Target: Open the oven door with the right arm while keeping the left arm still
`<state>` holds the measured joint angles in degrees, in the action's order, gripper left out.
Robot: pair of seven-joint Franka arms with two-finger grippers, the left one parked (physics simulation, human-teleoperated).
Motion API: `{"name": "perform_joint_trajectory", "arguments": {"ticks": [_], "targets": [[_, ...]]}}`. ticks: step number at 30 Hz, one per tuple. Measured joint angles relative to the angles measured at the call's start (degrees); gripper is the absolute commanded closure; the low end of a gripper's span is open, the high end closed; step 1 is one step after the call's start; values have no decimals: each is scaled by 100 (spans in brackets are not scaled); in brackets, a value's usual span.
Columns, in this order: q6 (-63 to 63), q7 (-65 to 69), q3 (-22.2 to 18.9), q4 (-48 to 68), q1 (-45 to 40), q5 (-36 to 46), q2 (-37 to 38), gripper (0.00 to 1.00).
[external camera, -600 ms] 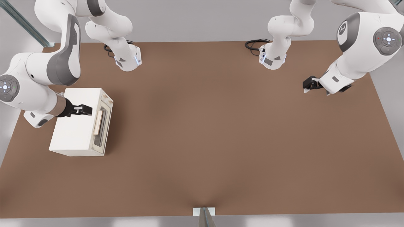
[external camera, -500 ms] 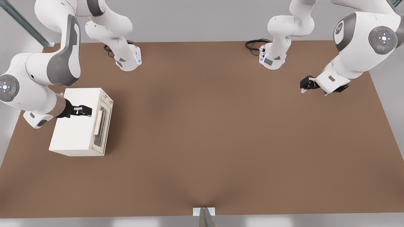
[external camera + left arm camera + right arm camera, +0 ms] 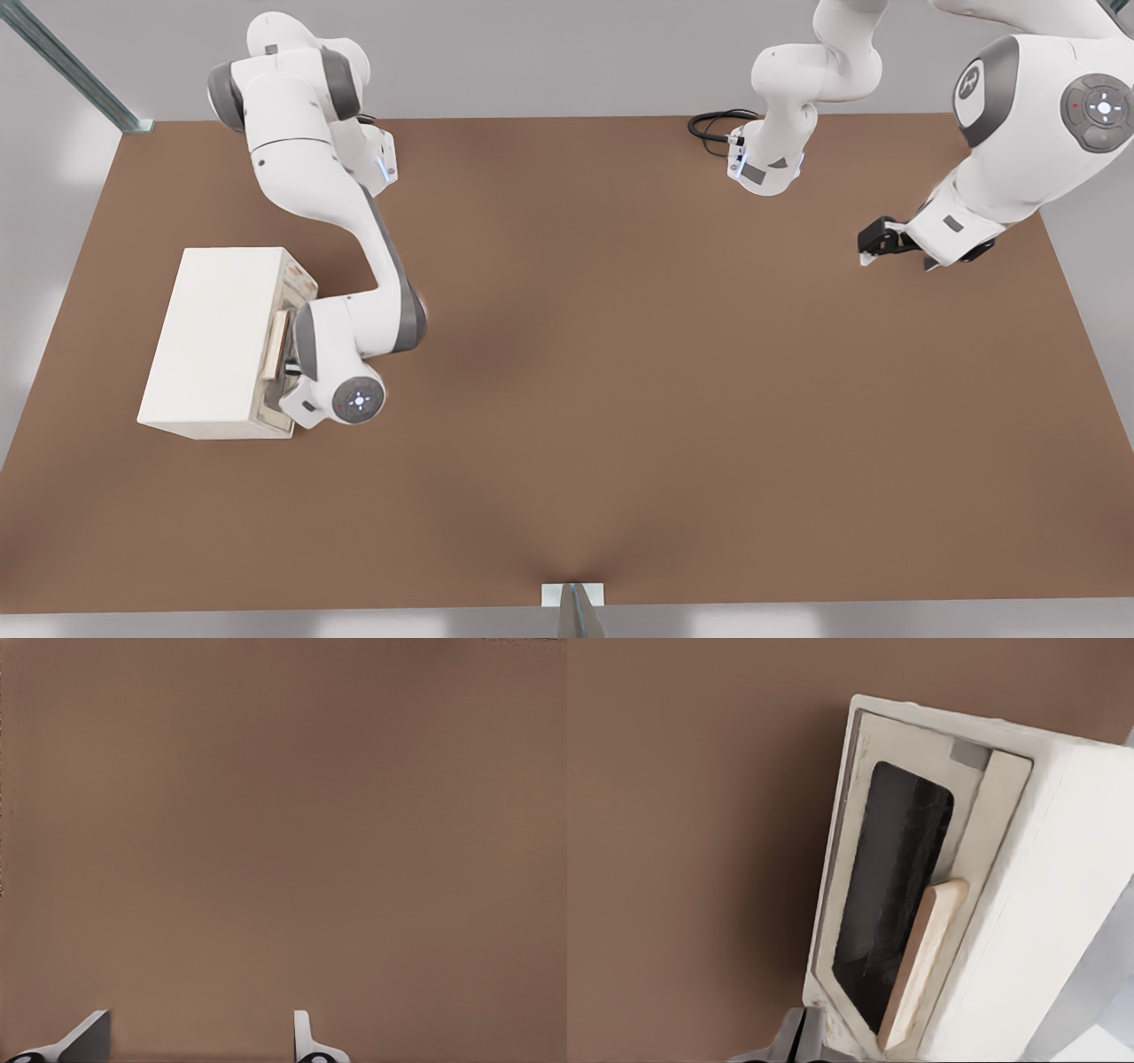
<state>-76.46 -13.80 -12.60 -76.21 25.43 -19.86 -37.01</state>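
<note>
**Gripper closed at the near end of the oven door, nothing held**

Gripper [image 3: 804, 1041]: fingertips pressed together, pinching nothing. It sits low by the near bottom corner of the oven door [image 3: 899, 904], just short of the panel; contact cannot be confirmed. In the front view the wrist of the right arm [image 3: 354, 328] covers it.

Door: shut flush against the oven [image 3: 217, 337]. The oven stands on the table [image 3: 620, 399], toward the front view's left, with the door facing the table's middle.

Handle [image 3: 926, 961]: pale beige bar across the dark glass, standing proud of it. It is just beyond the gripper and not between the fingers.

Farther back: the forearm runs up along the door side to the arm's base at the table's far edge.

Risks, as judgement:
- With the fingers together there is no grasp on the bar. A pull from here would likely slip off and leave the door shut.
- A closed fingertip pushed at the door's edge could shove the whole box across the table. The oven looks light and nothing pins it.
- The wrist is crowded close to the door's face. If the panel swings out, it may strike the wrist or forearm and jam.
</note>
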Motion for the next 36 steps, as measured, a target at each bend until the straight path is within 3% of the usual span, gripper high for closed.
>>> {"name": "perform_joint_trajectory", "arguments": {"ticks": [8,27,31,33,34,35,36], "targets": [[410,-584,-116,-279,-217,-778,-168,79],[88,-1498,-102,-258,-140,-832,-476,79],[-50,-1652,-85,188,229,-442,-404,79],[-140,-1618,-66,305,0,154,171,79],[-184,-1511,-68,315,-274,531,627,54],[-212,-1376,-68,259,-452,809,1054,0],[-239,-1202,-65,191,-612,1098,1455,0]]}}
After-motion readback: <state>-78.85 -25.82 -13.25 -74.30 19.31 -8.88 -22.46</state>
